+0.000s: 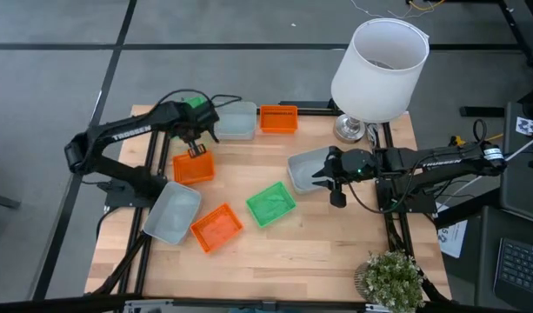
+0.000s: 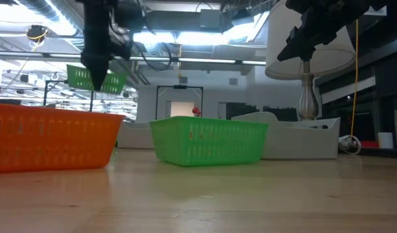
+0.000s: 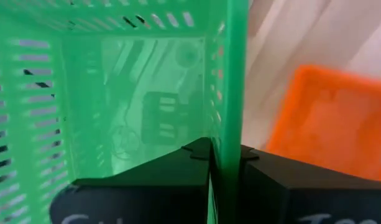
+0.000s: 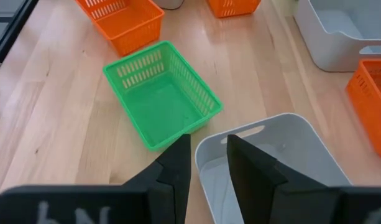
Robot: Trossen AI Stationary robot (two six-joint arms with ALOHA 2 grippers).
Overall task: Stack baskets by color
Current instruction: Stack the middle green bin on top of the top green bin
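Note:
My left gripper (image 3: 224, 155) is shut on a green basket (image 2: 98, 77), raised over the table's far left; a corner of that basket (image 1: 195, 103) shows past the arm. Below it an orange basket (image 1: 194, 165) rests on its base. A second green basket (image 4: 162, 93) sits mid-table, with an orange one (image 1: 216, 228) and a grey one (image 1: 172, 213) to its left. At the far edge stand a grey basket (image 1: 236, 122) and an orange basket (image 1: 278, 118). My right gripper (image 4: 206, 158) hovers open above another grey basket (image 4: 271, 149), touching nothing. My left gripper pinches one slotted side wall (image 3: 230, 112) of the green basket, with one finger inside the basket and one outside. The fingers come slanting down from above. The basket is lifted clear of the table, well above the other baskets.
A big white lampshade (image 1: 379, 69) on a metal foot stands at the far right corner. A small potted plant (image 1: 392, 278) sits at the near right corner. Bare wood lies along the near edge (image 1: 283, 261).

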